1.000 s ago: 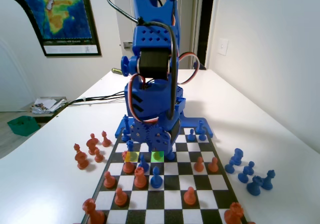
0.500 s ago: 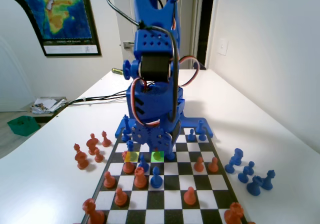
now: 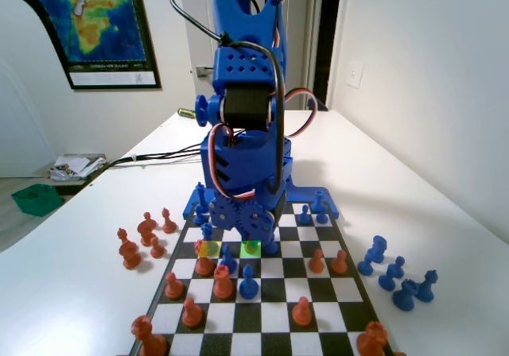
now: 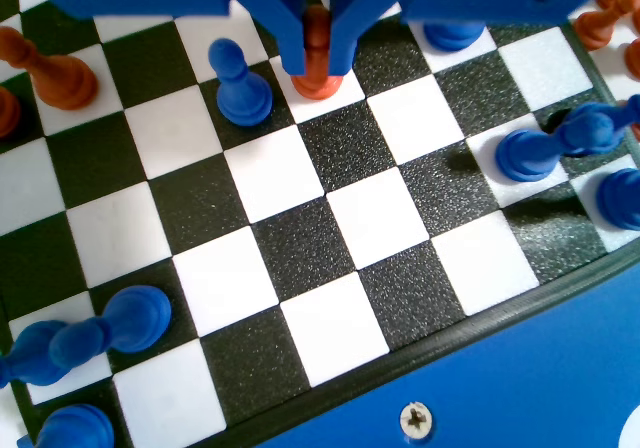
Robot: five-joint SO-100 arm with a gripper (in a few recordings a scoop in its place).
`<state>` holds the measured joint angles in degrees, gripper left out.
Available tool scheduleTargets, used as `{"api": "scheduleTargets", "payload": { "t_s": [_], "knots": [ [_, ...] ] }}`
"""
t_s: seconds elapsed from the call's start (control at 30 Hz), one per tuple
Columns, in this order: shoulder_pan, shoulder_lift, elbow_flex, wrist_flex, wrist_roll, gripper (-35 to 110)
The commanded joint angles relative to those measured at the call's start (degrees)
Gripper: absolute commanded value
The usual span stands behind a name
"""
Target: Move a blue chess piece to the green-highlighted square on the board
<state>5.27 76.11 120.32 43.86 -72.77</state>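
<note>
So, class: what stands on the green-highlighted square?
The arm's lower end hangs over the green-highlighted square, covering its far part; the visible near strip shows the base of an orange piece. That the piece stands between the jaws can be seen in the wrist view.

— Where's the gripper (image 3: 253, 241)?
— Low over the board's (image 3: 318, 324) far end, at the highlighted squares (image 3: 251, 247).
— In the wrist view?
— An orange piece (image 4: 318, 53) sits between the jaws; a pawn (image 4: 240, 80) stands just left.
</note>
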Motion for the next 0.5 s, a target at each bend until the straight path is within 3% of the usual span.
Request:
{"api": "scheduleTargets", "payload": {
  "t_s": [0.0, 0.47],
  "knots": [
    [0.79, 2.99, -0.79, 2.37, -0.70, 1],
    [3.78, 13.97, -8.09, 17.67, -3.60, 1]
  ]
}}
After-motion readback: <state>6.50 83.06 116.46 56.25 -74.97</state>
